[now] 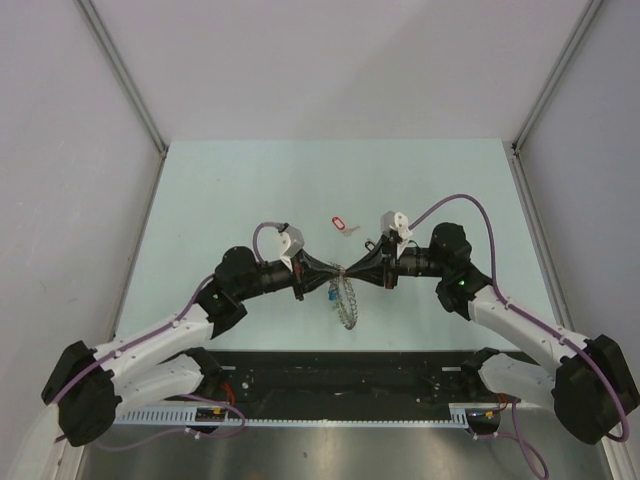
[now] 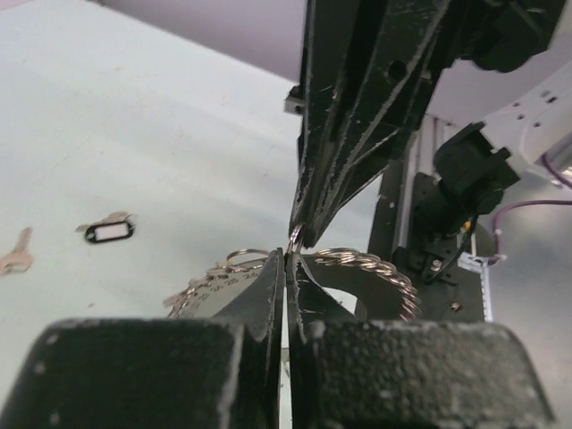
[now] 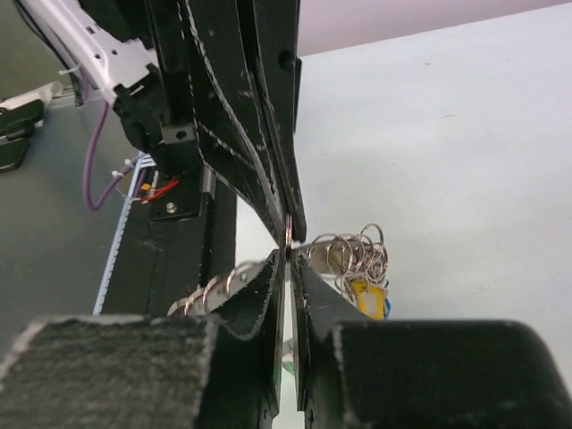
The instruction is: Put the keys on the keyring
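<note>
The left pincer (image 1: 331, 270) and right pincer (image 1: 352, 270) meet tip to tip, both squeezed narrow on the top of the keyring (image 1: 346, 300). On the counter (image 1: 240, 190), a red-tagged key (image 1: 341, 224) lies just beyond the keyring, apart from it.

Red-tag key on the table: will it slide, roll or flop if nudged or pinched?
The red-tag key lies flat on the table, so a nudge would probably slide it, not roll it. It looks small and thin, so it is likely light and hard to pinch from flat. Tag and key look loosely joined, so they may flop when lifted.
</note>
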